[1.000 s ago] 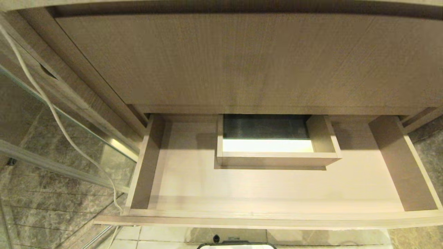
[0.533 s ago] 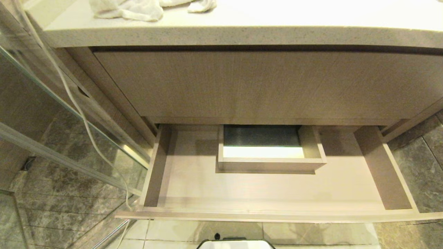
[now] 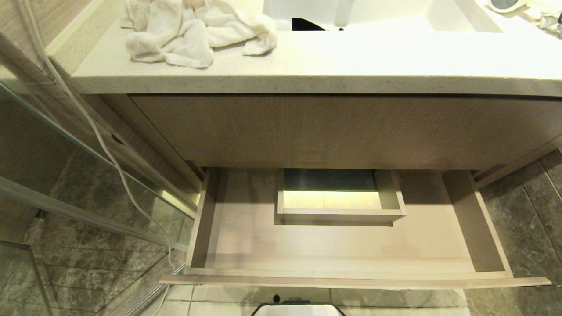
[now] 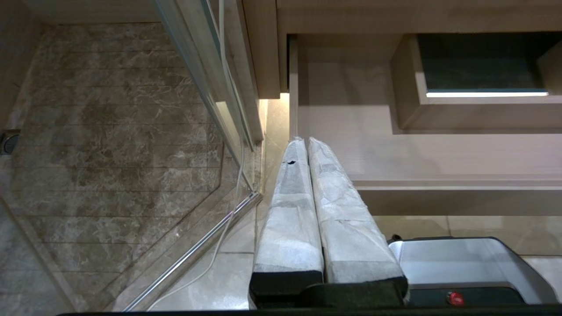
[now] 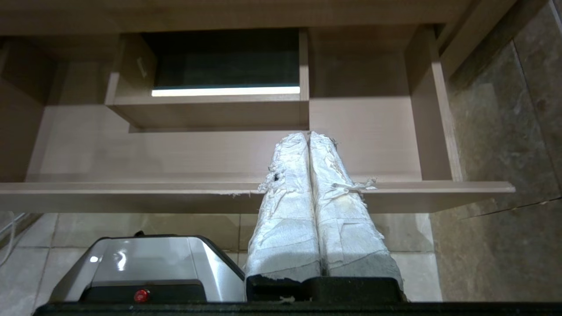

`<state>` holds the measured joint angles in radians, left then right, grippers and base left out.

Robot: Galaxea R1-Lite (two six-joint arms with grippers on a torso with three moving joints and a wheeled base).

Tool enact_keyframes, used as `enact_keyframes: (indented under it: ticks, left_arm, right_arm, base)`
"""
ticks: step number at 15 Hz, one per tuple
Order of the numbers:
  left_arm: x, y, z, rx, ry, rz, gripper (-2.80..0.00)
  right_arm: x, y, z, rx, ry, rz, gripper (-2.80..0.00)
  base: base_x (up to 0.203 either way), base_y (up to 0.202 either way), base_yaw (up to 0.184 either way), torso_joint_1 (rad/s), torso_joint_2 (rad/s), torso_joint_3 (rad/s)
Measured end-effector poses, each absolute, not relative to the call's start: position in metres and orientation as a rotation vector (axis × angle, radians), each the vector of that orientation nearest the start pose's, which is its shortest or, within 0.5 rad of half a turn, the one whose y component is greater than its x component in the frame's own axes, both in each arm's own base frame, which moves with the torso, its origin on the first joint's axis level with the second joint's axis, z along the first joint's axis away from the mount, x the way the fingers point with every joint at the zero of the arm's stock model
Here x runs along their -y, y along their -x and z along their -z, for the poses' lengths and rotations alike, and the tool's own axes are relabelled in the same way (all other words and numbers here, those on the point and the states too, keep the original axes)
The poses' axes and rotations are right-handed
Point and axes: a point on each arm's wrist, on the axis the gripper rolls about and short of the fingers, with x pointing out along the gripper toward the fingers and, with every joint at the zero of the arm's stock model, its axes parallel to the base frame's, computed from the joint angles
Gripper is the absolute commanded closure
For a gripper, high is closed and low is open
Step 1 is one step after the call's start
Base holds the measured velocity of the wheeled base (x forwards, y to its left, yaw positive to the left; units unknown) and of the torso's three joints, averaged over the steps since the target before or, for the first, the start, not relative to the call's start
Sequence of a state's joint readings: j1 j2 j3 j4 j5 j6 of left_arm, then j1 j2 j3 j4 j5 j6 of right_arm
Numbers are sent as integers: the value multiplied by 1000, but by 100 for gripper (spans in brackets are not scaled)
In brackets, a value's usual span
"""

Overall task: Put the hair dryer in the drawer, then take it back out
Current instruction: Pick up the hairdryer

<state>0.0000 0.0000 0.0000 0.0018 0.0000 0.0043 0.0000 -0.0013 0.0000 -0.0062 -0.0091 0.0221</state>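
The drawer [image 3: 351, 281] is pulled out below the vanity, pale wood-grain, with a boxed cut-out [image 3: 338, 215] at its back and nothing lying in it. At the counter's far right corner, cut by the picture's edge, a white rounded object with a grey face shows, apparently the hair dryer [image 3: 505, 4]. My left gripper [image 4: 306, 139] hangs shut and empty in front of the drawer's [image 4: 439, 184] left corner. Before the right half of the drawer [image 5: 131, 188], my right gripper [image 5: 308, 134] is also shut and empty. Neither arm shows in the head view.
A crumpled white towel [image 3: 193, 30] lies on the countertop [image 3: 307, 79] beside the sink [image 3: 386, 17], which holds a black item [image 3: 307, 24]. A glass shower panel [image 3: 66, 175] and a hanging white cable [image 3: 109, 153] stand left. My base [image 3: 298, 309] sits just before the drawer.
The head camera has risen, so the whole scene slid down: the countertop, towel and sink have come into view and the drawer looks smaller. The drawer itself has not moved.
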Motion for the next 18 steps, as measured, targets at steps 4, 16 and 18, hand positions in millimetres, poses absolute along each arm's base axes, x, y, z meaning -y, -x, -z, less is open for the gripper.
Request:
enact_keyframes:
  ticks: [4,16,18]
  left_arm:
    - [0,23,-75,-1,-4,0,0]
    - [0,23,-75,-2,-5,0,0]
    - [0,23,-75,-1,-4,0,0]
  right_arm:
    - [0,23,-76,8,-23,9,0]
    - [0,23,-76,10,-28,10,0]
    - [0,23,-76,10,-28,10,0]
  base:
    - [0,0,0,296,-555,-257]
    - [0,0,0,246,-467,-225]
    - [0,0,0,123,-236,-110]
